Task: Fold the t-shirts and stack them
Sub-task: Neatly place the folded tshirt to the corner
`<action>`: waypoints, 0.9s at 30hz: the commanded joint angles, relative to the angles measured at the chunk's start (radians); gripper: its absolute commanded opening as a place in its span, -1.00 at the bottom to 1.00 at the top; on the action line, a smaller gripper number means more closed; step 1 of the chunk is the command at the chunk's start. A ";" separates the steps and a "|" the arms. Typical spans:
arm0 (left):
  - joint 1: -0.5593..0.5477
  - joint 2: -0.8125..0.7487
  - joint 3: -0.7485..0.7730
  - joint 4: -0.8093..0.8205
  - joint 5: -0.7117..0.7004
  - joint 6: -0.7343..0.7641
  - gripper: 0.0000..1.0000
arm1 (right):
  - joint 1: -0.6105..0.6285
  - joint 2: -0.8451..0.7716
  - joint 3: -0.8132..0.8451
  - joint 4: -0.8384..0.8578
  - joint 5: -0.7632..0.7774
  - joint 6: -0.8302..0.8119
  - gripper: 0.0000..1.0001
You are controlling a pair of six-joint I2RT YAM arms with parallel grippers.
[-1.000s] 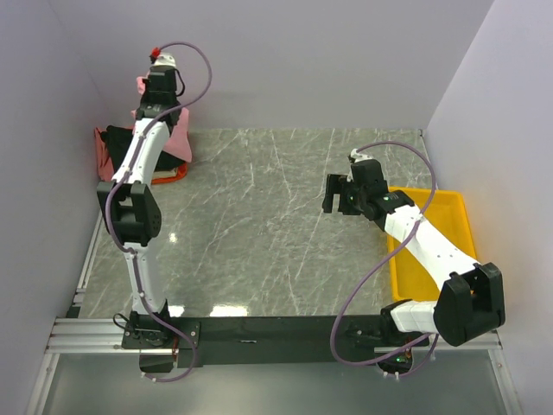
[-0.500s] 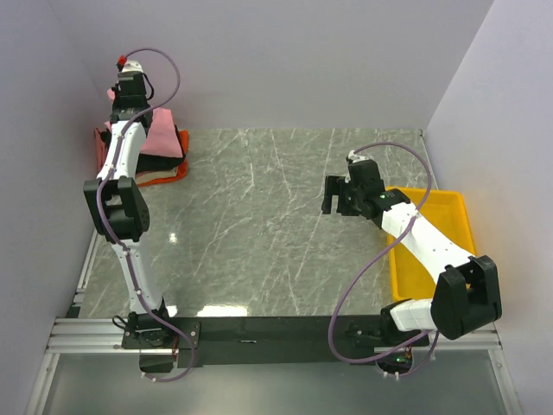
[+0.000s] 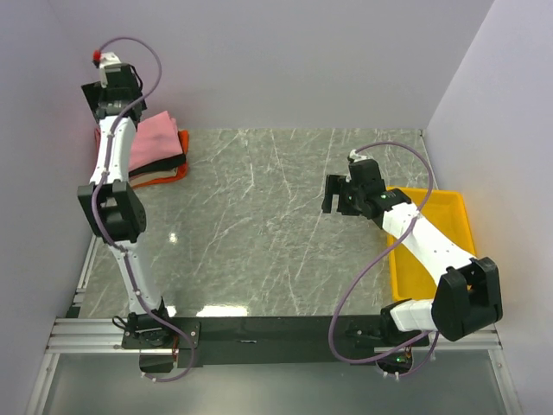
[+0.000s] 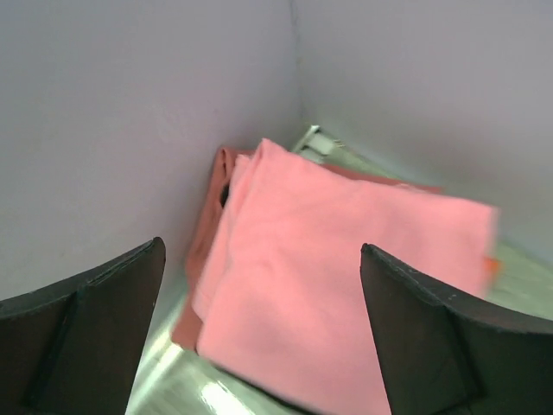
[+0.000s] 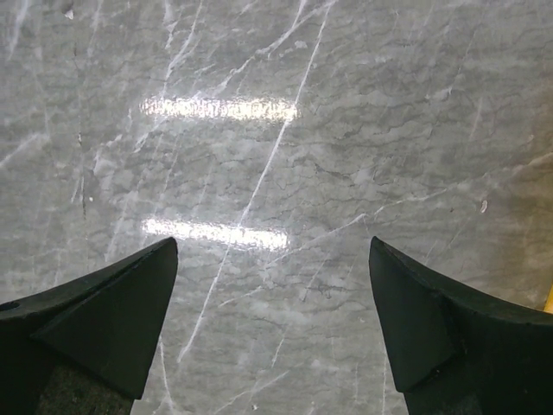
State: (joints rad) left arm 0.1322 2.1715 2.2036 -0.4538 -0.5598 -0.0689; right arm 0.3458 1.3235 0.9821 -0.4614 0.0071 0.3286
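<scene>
The t-shirts form a folded stack [image 3: 158, 152] in the far left corner of the table. A salmon-pink one [image 3: 155, 140] lies on top, with black and orange-red edges [image 3: 164, 177] showing underneath. The left wrist view looks down on the pink shirt [image 4: 346, 277], with a darker red shirt [image 4: 206, 246] under its left side. My left gripper [image 3: 98, 95] hangs above and behind the stack by the wall, open [image 4: 259, 346] and holding nothing. My right gripper [image 3: 340, 195] stands open [image 5: 272, 328] over bare marble at the middle right, far from the shirts.
A yellow plastic bin [image 3: 449, 207] sits at the right edge of the table, partly under the right arm. Lilac walls [image 4: 130, 130] close in on the corner around the stack. The marble tabletop [image 3: 251, 233] stretches between the arms.
My left gripper has opened and let go of the pink shirt, which now lies flat on the stack. The left arm has swung back and left toward the wall. The right arm has barely moved.
</scene>
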 commanded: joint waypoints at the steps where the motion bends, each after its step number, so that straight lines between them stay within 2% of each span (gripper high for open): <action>1: -0.008 -0.205 0.007 -0.132 0.093 -0.260 0.99 | -0.007 -0.052 0.024 0.027 -0.004 0.026 0.95; 3: -0.040 -0.310 -0.072 -0.199 0.165 -0.372 0.99 | -0.008 -0.067 0.010 0.039 -0.004 0.038 0.95; 4: -0.058 -0.353 -0.196 -0.201 0.164 -0.400 0.99 | -0.008 -0.070 0.009 0.043 -0.024 0.041 0.95; 5: -0.112 -0.449 -0.275 -0.194 0.147 -0.432 0.99 | -0.008 -0.075 0.007 0.040 -0.030 0.047 0.96; 6: -0.153 -0.497 -0.438 -0.163 0.102 -0.487 0.99 | -0.008 -0.079 0.001 0.046 -0.033 0.056 0.95; 7: -0.239 -0.598 -0.525 -0.139 0.080 -0.511 0.99 | -0.008 -0.095 -0.008 0.055 -0.041 0.062 0.96; 9: -0.337 -0.694 -0.690 -0.087 0.032 -0.572 0.99 | -0.008 -0.121 -0.048 0.081 -0.070 0.070 0.95; 10: -0.427 -0.776 -0.838 -0.051 0.026 -0.591 0.99 | -0.007 -0.144 -0.065 0.111 -0.073 0.082 0.95; 12: -0.511 -0.852 -0.970 -0.033 -0.001 -0.692 0.99 | -0.007 -0.173 -0.126 0.144 -0.088 0.101 0.96; 13: -0.570 -0.922 -1.098 -0.023 0.007 -0.725 0.99 | -0.007 -0.199 -0.149 0.176 -0.093 0.108 0.96; 15: -0.615 -0.989 -1.259 0.021 0.073 -0.794 0.99 | -0.004 -0.225 -0.218 0.219 -0.087 0.130 0.96; 17: -0.661 -1.074 -1.335 0.027 0.104 -0.830 0.99 | -0.005 -0.263 -0.262 0.256 -0.099 0.147 0.96; 21: -0.709 -1.190 -1.426 -0.005 0.011 -0.887 0.99 | -0.005 -0.314 -0.344 0.311 -0.088 0.176 0.96; 27: -0.710 -1.245 -1.412 0.006 -0.002 -0.875 0.99 | -0.005 -0.348 -0.347 0.346 -0.084 0.193 0.96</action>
